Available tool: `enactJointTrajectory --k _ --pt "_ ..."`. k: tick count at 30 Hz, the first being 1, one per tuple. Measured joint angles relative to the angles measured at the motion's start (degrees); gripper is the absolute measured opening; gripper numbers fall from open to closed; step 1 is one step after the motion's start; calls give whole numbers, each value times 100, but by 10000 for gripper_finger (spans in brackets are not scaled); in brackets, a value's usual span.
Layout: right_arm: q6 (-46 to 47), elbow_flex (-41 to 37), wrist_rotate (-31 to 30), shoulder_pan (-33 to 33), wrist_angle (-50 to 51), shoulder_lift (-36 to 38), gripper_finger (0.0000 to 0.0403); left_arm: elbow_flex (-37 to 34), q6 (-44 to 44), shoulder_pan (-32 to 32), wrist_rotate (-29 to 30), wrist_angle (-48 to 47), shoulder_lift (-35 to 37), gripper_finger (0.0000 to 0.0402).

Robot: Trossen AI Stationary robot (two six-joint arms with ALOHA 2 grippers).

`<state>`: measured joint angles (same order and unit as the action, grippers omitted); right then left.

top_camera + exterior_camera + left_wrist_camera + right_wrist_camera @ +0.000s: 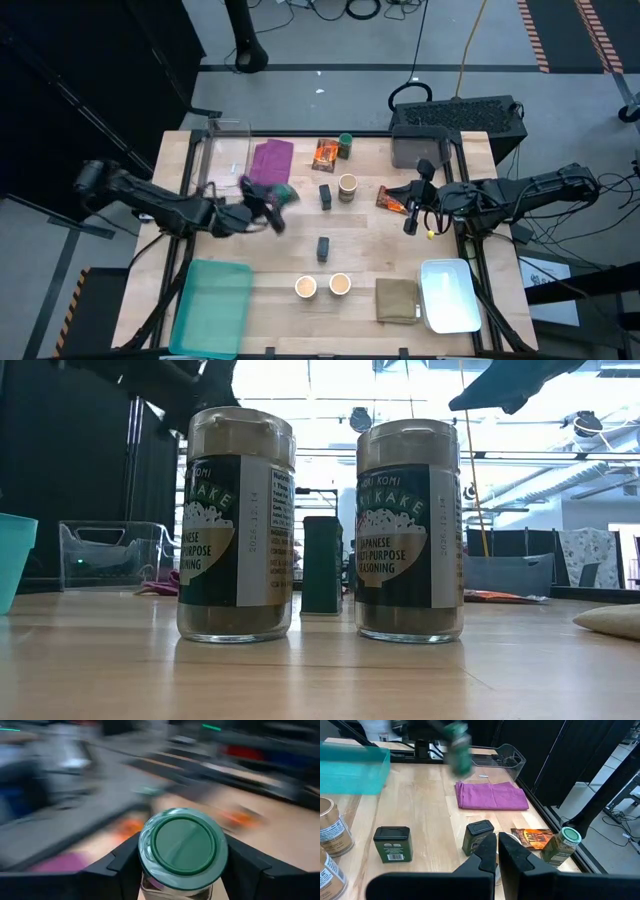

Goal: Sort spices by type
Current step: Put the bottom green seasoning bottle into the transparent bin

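**Left arm held a green-lidded jar over the wooden table**

The left gripper (182,870) clasped a green-lidded jar (183,851) above the pale wooden table (230,240), just beside the purple cloth (271,160). The right gripper (410,226) hung clenched and empty near an orange packet (391,199). Two tan-topped cups (236,525) stood at the front edge, dark tins (392,843) mid-table. Beyond lay grey floor with cables.
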<state>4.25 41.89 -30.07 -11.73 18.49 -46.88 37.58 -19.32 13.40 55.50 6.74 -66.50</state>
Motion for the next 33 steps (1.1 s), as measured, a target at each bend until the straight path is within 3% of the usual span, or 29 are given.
enactJointTrajectory --k 3,11,18,24,33 --pt "-4 0 0 0 -17 -6 0 0 -136 -357 770 -557 511 211" --pt "-2 0 2 0 -23 -6 0 0 -1071 -2029 552 -1866 1418 211" --pt "-43 0 3 0 -23 -6 0 120 -1453 -3681 -940 -2500 1438 211" --pt "-62 0 3 1 -28 -6 0 610 -1170 -4784 -1395 -3028 1155 211" --pt "-86 0 -8 4 -26 -6 0 813 -869 -6116 -2539 -2934 594 211"
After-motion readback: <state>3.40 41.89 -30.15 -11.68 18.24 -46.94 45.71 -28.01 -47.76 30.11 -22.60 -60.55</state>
